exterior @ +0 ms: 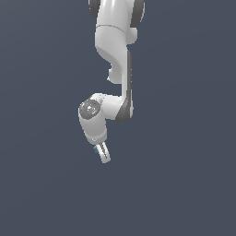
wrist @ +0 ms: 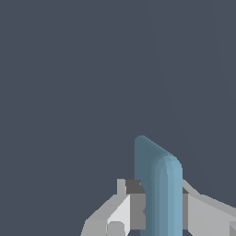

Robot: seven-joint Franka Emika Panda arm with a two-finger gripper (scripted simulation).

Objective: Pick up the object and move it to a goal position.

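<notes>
The object, a small teal-blue elongated block (wrist: 159,184), stands upright between my gripper's white fingers (wrist: 117,209) in the wrist view. In the exterior view only a sliver of the block (exterior: 95,150) shows beside the fingers. My gripper (exterior: 105,158) hangs below the white arm, tilted, and is shut on the block. It seems to hold the block off the ground. The block's lower end is hidden by the frame edge in the wrist view.
A plain dark grey-blue surface (exterior: 184,184) fills both views around the arm. The arm's white links (exterior: 113,50) reach down from the exterior view's top middle.
</notes>
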